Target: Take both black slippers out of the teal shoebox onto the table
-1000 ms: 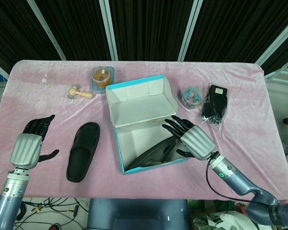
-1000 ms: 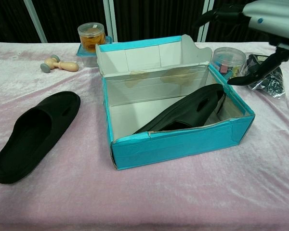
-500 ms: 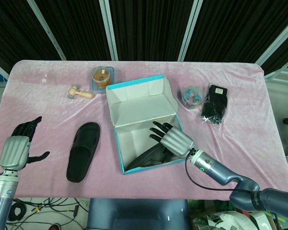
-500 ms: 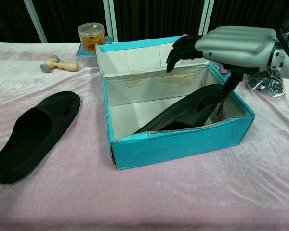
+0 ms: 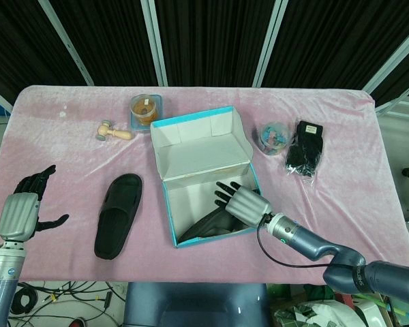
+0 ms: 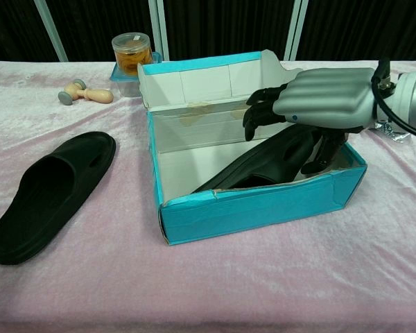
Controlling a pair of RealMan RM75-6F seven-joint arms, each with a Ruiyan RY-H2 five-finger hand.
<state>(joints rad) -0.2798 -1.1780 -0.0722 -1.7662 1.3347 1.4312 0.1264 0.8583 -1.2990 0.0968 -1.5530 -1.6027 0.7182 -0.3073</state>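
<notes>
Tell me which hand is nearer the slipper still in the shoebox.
Right. The right hand is inside the teal shoebox, directly over the boxed slipper. The left hand hovers at the table's far left edge, beyond the other slipper.

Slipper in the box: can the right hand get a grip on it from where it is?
Probably yes. The right hand is over the open shoebox, right above the slipper, fingers apart, nothing between them.

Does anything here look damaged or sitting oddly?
Yes. The teal shoebox has a torn, ragged front rim and brown stains on its inner back wall. The slipper in the box lies tilted, its raised end propped toward the right wall under the right hand. The slipper on the table lies flat.
</notes>
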